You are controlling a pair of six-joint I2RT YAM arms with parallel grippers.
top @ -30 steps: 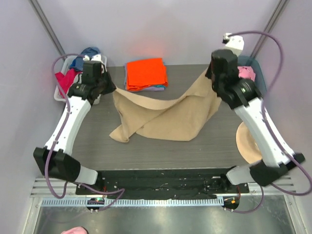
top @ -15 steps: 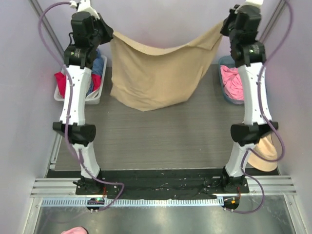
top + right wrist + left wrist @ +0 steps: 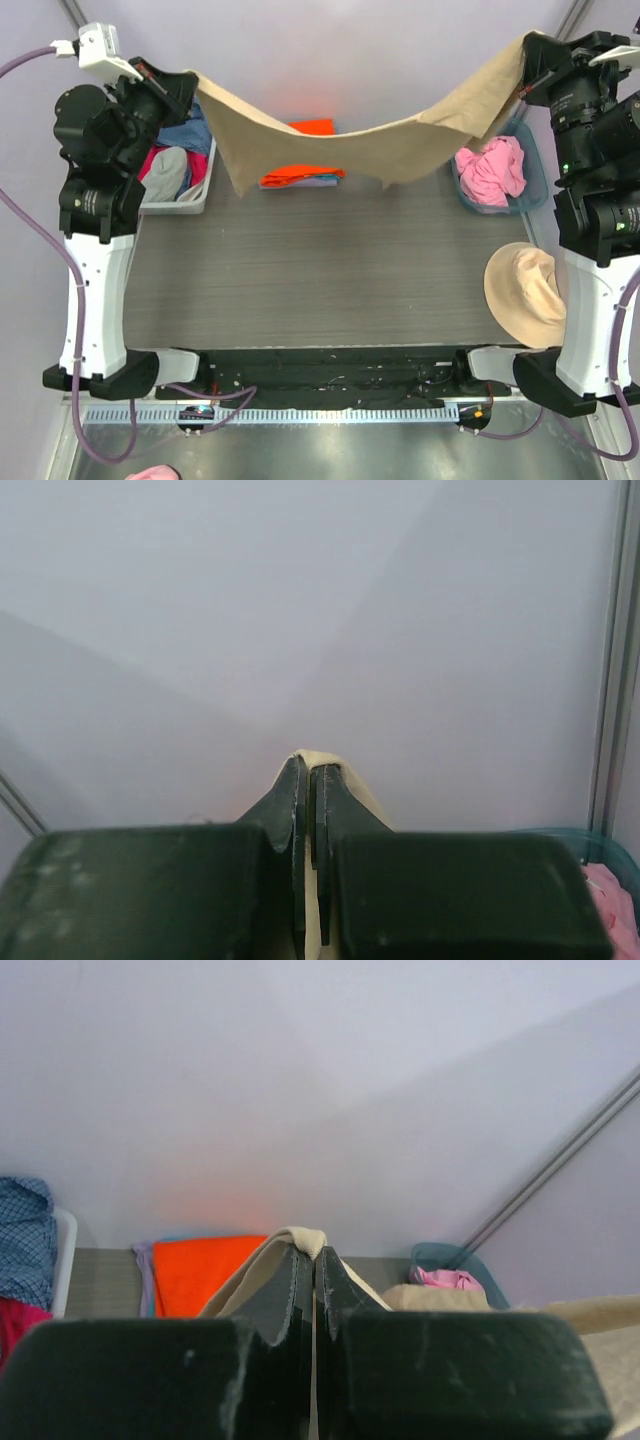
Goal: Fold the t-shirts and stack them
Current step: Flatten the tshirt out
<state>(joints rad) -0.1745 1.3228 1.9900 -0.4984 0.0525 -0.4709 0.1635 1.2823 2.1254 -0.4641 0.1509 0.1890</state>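
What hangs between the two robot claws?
The tan shirt, sagging, its ends pinched by the left gripper and right gripper; the top view shows it.

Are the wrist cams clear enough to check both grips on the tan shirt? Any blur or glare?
Left wrist view: left end effector soft near the lens, tan shirt at its tips clear, orange shirt tints the wall. Right wrist view: right end effector equally soft, shirt visible, flat light. Top view: sharp, even, no glare.

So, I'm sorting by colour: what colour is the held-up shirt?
The shirt is tan, clearest in the top external view.
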